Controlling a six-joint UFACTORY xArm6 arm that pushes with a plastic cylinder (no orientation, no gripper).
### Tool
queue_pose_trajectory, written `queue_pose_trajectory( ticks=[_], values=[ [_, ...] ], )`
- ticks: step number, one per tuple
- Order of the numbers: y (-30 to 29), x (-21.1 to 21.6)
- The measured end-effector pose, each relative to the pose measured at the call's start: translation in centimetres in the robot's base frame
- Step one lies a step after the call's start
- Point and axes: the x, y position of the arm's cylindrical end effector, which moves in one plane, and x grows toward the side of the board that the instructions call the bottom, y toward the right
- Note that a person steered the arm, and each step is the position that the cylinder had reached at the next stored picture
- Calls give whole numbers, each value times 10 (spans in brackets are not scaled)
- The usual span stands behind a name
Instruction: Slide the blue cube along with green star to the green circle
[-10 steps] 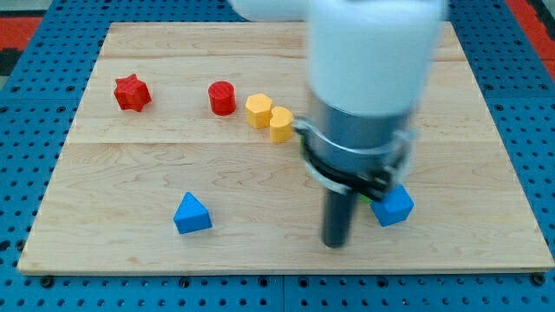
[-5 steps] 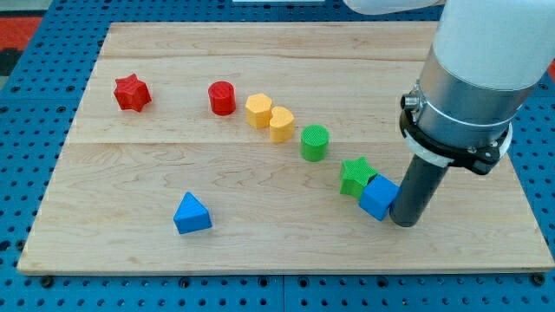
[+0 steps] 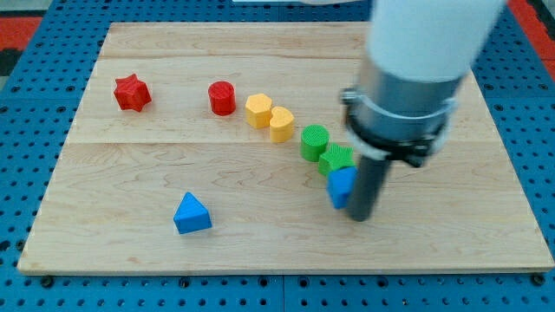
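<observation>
My tip (image 3: 362,217), a bare rod gripping nothing, touches blue cube (image 3: 341,186); off-centre pushing risks green star (image 3: 336,159) slipping past green circle (image 3: 314,141)

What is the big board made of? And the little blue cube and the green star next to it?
The board looks like pale wood with a smooth matte finish: grain lines and plank seams show. The blue cube and green star look like matte plastic, solid-coloured; the star's top seems finely ridged, perhaps printed, though I can't be sure. My tip sits just right of the cube.
</observation>
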Motion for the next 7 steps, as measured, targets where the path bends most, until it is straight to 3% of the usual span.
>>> queue_pose_trajectory(
  ticks=[1, 2, 3, 4, 6, 7],
  values=[
    [-5, 25],
    [-49, 39],
    [-96, -20],
    [-77, -50],
    [-21, -8],
    [-38, -5]
  ],
)
